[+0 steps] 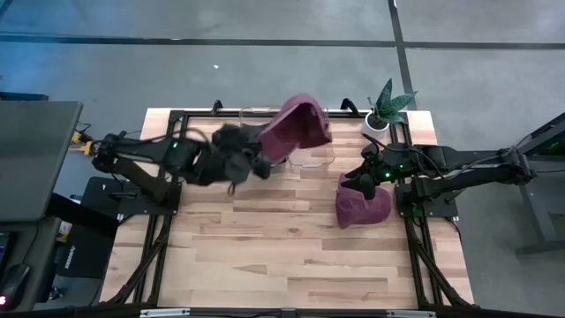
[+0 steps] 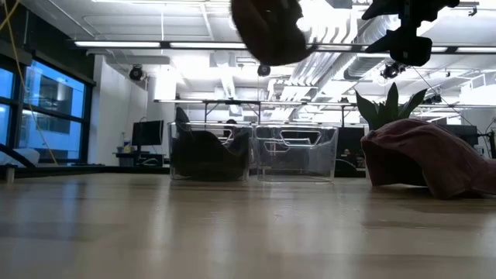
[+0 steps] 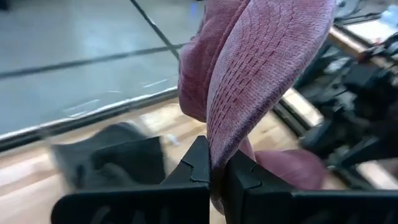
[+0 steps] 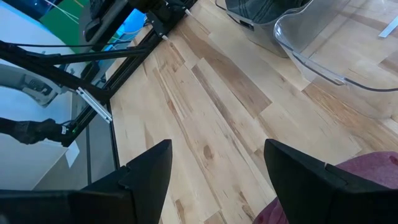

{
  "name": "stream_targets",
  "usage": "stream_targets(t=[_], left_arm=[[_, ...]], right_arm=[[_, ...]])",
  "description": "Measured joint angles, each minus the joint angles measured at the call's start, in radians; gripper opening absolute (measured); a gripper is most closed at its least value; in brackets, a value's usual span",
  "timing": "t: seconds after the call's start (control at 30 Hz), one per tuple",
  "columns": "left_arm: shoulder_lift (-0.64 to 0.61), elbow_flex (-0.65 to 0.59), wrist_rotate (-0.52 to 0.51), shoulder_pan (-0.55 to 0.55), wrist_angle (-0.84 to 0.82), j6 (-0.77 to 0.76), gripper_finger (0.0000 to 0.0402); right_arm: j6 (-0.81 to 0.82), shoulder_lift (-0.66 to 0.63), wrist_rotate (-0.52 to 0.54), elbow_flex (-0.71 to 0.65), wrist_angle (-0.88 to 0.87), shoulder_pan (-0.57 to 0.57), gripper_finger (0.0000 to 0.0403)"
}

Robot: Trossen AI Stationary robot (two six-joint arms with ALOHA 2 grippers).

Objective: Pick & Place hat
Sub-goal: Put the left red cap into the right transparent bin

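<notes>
Left arm: the left gripper (image 3: pixel 214 177) hangs above the far middle of the desk (image 1: pixel 265 256), its jaws closed on the stitched brim of a maroon hat (image 1: pixel 298 126). The hat is clear of the desk and stands out from the pinch with its crown open, just over two clear bins at the far edge. The left bin (image 2: pixel 209 151) already holds something dark; the right bin (image 2: pixel 298 153) looks empty, though its floor is hard to read from the low view.

Handling, judged from the shape: the hat is light, with a soft crown and a stiff brim. It keeps its cap shape, so a pinch on the brim gives the surest hold. A grip on a single layer of the crown may let it stretch or slip free. It is in no way fragile.

Right arm: the right gripper (image 4: pixel 217 171) hovers near the right edge, jaws spread apart and holding nothing. It sits directly over a second maroon hat (image 1: pixel 362 208), which lies slumped on the desk. A bunched ridge on top of that heap seems the best place to take hold.

Far right corner: a small potted plant (image 1: pixel 386 108) stands apart from both hats.
</notes>
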Motion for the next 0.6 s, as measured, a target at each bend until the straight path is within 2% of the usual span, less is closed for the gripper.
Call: stream_targets(t=[0.13, 0.27, 0.6], left_arm=[[0.000, 0.000, 0.095, 0.112, 0.140, 0.087, 0.0000], [0.000, 0.000, 0.239, 0.218, 0.239, 0.133, 0.0000], [0.000, 0.000, 0.490, 0.414, 0.246, 0.180, 0.0000]], right_arm=[[0.000, 0.000, 0.000, 0.000, 0.000, 0.000, 0.0250], [0.000, 0.000, 0.000, 0.000, 0.000, 0.000, 0.0250], [0.000, 0.000, 0.000, 0.000, 0.000, 0.000, 0.0250]])
